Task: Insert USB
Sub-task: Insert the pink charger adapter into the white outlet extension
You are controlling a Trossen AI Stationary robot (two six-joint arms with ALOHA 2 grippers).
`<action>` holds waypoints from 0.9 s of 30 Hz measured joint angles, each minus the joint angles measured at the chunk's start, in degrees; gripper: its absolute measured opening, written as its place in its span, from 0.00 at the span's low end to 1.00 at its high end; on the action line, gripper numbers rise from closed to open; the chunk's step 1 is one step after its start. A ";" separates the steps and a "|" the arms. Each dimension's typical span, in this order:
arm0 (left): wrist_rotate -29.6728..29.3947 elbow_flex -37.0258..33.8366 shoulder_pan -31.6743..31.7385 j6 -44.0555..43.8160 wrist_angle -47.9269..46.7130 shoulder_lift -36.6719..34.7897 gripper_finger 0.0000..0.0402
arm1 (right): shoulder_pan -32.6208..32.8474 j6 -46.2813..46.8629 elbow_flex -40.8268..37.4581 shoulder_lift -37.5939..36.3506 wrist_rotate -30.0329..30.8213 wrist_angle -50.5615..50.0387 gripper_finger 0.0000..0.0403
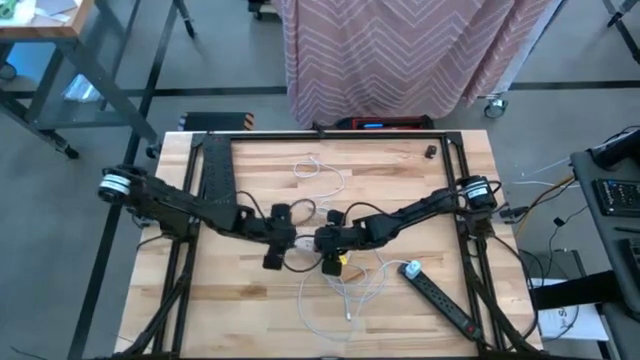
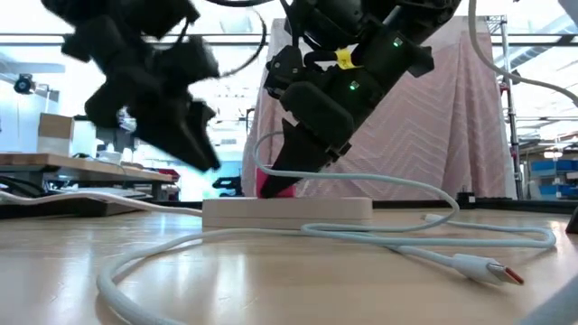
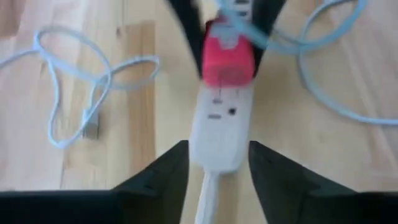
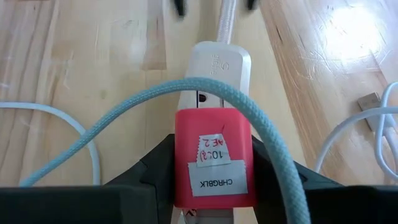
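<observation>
- Two dark grippers met at centre frame of the high view, over a white plastic power strip (image 4: pixel 219 65) lying flat on the wooden table (image 1: pixel 250 300).
- Right gripper (image 4: pixel 211 163): jaws clamped on a red block-shaped charger (image 4: pixel 213 155) seated on the strip.
- Left gripper (image 3: pixel 219 163): jaws apart, straddling the strip's cable end.
- A pale blue cable (image 4: pixel 186 90) looped over the charger.

A red charger (image 4: pixel 214 155) (white labels on it) sits on a cream-white power strip (image 4: pixel 214 68); a pale teal braided cable (image 4: pixel 186 93) arcs over it. The counter (image 1: pixel 260 310) is light wood; a pink chevron-patterned curtain (image 1: pixel 400 50) hangs behind.
</observation>
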 joint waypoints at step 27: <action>7.70 -9.55 3.98 -0.03 33.21 20.07 0.44 | -0.05 -4.74 -0.22 -2.14 -0.60 -0.49 0.34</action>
